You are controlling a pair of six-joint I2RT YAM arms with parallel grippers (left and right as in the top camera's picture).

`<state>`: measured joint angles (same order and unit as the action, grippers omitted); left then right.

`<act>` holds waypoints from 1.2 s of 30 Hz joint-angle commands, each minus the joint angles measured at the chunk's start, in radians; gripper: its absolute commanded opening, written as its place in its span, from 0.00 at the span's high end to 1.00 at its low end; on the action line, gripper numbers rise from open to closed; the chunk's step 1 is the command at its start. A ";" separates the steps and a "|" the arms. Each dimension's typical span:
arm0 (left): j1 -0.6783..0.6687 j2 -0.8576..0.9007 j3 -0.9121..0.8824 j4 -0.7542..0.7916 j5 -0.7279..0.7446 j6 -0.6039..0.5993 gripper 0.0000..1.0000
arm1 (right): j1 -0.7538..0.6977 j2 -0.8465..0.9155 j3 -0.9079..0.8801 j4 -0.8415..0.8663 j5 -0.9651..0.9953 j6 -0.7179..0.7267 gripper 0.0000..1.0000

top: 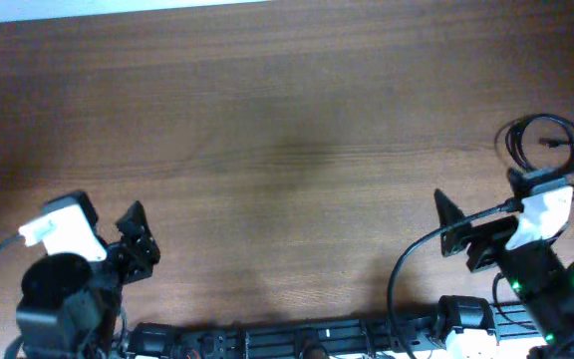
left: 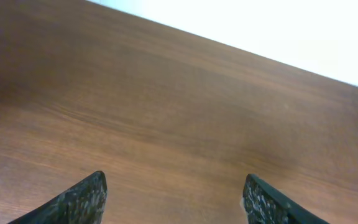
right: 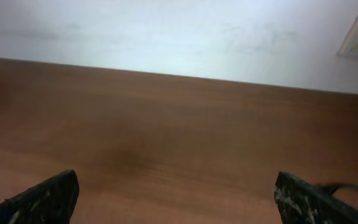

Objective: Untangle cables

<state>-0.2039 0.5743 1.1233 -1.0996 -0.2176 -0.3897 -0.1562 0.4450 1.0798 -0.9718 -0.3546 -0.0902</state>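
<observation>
Looking down, we see both arms crouched low at the near edge. The left gripper (top: 145, 239) sits at 7 o'clock, jaws parted and empty. The right gripper (top: 454, 231) sits at 4 o'clock, jaws wide and empty. The cables (top: 549, 148) lie looped at 3 o'clock, beside the right wrist.

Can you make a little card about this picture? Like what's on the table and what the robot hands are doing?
table: brown wood
cables: thin black loops at the right edge, next to the right arm
left gripper: open, nothing in it, at the near left
right gripper: open, nothing in it, at the near right
untangling: not begun, no gripper holds a cable
</observation>
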 commanded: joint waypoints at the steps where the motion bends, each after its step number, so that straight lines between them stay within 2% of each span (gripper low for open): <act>1: -0.003 -0.087 -0.080 0.003 -0.049 -0.018 0.30 | 0.008 -0.075 -0.034 0.008 0.030 -0.023 0.01; 6: -0.003 -0.206 -0.163 0.032 -0.058 -0.133 0.29 | 0.007 -0.183 -0.069 -0.007 0.106 -0.033 0.01; 11: -0.003 -0.223 -0.175 0.069 -0.059 -0.141 0.24 | 0.007 -0.214 -0.075 -0.009 0.131 -0.033 0.01; 12: -0.003 -0.223 -0.174 0.075 -0.059 -0.141 0.07 | 0.008 -0.214 -0.075 -0.009 0.131 -0.033 0.01; 13: -0.003 -0.223 -0.174 0.079 -0.059 -0.141 0.00 | 0.008 -0.214 -0.075 -0.010 0.131 -0.033 0.01; 19: -0.003 -0.223 -0.175 0.096 -0.059 -0.141 0.01 | 0.008 -0.214 -0.076 -0.062 0.131 -0.033 0.01; 27: -0.003 -0.223 -0.174 0.096 -0.037 -0.141 0.01 | 0.008 -0.214 -0.076 -0.239 0.131 -0.033 0.01; 28: -0.003 -0.223 -0.174 0.096 -0.014 -0.141 0.01 | 0.008 -0.214 -0.076 -0.261 0.131 -0.033 0.01; 31: -0.003 -0.223 -0.174 0.097 0.174 -0.141 0.01 | 0.008 -0.214 -0.076 -0.287 0.131 -0.033 0.01; 36: -0.003 -0.223 -0.175 0.091 0.233 -0.141 0.01 | 0.008 -0.214 -0.076 -0.287 0.131 -0.033 0.01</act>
<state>-0.2039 0.3561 0.9588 -1.0058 -0.0692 -0.5213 -0.1562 0.2337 1.0096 -1.2594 -0.2321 -0.1162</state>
